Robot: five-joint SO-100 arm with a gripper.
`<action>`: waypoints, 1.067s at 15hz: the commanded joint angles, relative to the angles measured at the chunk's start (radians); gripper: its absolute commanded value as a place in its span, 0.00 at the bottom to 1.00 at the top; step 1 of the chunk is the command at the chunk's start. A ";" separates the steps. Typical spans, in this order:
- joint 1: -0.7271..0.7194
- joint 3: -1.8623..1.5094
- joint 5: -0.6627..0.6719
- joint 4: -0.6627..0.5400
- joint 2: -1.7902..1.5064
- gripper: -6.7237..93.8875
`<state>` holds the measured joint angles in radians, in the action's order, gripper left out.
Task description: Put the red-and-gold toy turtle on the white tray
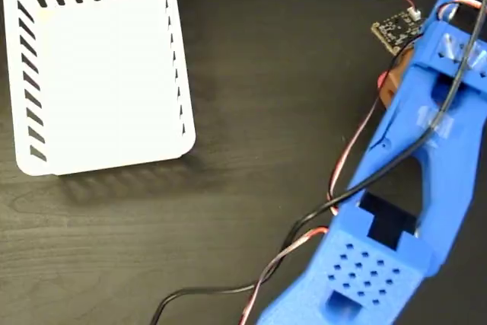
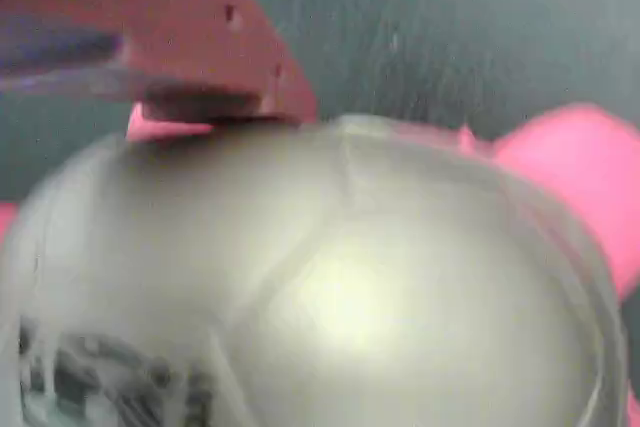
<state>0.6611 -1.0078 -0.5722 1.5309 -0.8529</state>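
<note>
Wrist view shows the small toy turtle with the shiny domed shell and pink-red body [image 2: 330,287] filling almost the whole picture, so it sits right under the hand, with one red finger [image 2: 215,37] at its far top edge; I cannot tell if the hand is squeezing it yet. From the fixed view, only a bit of red [image 1: 386,85] peeks out beside the blue plastic arm [image 1: 426,180] at the right. The big white plastic tray with slanted slots [image 1: 99,74] lies well apart on the dark tabletop [image 1: 266,112], at the upper left, so the turtle must travel left.
</note>
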 commanded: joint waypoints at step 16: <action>-0.092 0.222 0.190 0.230 -0.518 0.07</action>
<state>0.6105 -0.8713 -0.3912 1.7334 -1.1842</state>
